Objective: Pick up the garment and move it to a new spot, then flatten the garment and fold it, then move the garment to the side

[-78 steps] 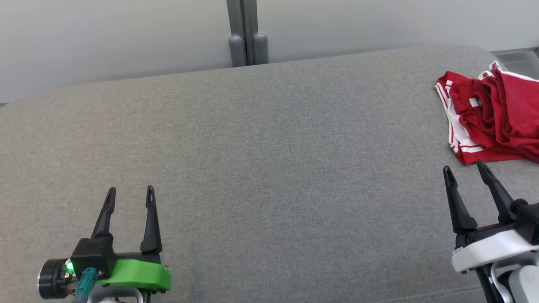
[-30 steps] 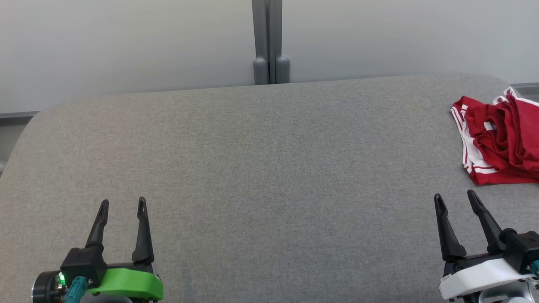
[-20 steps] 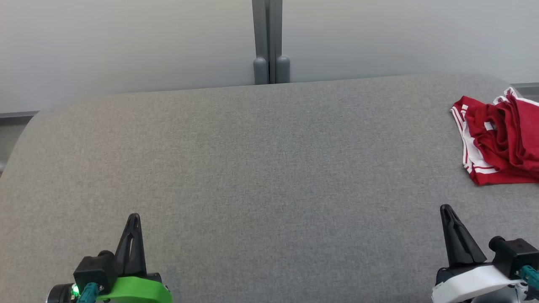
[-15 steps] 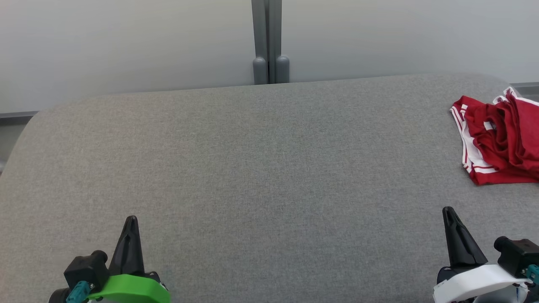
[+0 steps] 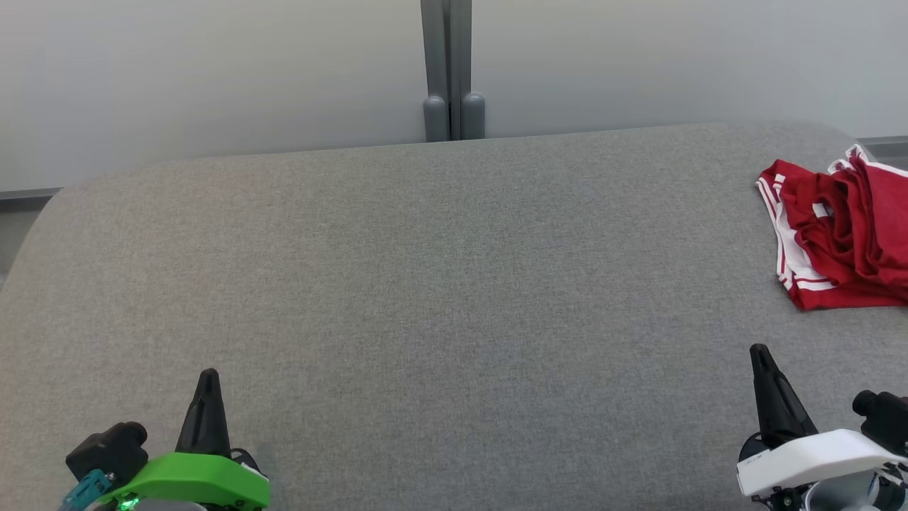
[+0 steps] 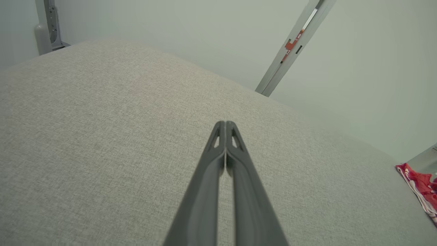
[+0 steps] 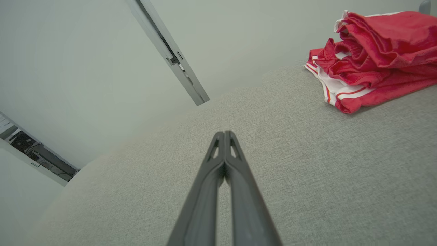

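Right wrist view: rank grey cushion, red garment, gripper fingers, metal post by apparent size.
1. grey cushion
2-3. red garment and right gripper's fingers: look alike, and the fingers sit nearer the camera, so unranked
4. metal post

The grey upholstered surface (image 5: 440,284) carries one item: a crumpled red garment (image 5: 840,227) with white stripes, lying directly on it near the far right edge.
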Robot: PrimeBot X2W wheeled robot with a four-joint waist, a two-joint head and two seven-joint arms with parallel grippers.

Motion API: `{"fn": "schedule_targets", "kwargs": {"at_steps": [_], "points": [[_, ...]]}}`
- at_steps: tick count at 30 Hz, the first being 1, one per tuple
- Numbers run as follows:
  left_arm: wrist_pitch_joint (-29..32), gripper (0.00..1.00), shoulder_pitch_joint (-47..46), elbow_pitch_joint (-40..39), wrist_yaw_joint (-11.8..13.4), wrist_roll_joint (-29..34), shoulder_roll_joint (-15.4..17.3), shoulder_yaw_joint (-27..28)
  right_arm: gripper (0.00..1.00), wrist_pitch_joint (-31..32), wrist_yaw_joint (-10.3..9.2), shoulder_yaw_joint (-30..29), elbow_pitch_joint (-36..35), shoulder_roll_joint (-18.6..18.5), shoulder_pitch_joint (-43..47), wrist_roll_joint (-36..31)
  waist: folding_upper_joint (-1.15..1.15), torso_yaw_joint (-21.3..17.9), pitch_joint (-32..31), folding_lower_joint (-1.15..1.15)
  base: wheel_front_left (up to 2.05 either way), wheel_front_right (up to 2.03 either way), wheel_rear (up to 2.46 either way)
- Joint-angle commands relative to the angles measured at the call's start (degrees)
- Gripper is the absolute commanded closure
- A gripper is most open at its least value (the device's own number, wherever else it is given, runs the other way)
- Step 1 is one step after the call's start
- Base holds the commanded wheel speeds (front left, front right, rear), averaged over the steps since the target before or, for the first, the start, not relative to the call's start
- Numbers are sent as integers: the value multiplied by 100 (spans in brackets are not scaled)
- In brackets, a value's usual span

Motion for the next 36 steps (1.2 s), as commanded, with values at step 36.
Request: {"fn": "schedule_targets", "kwargs": {"at_steps": [36], "points": [[718,100,-441,105,-516,-2560,-272,665,100,631,-4,-190,278,153,-577,2784,0,-61,27,0,0,0,0]]}}
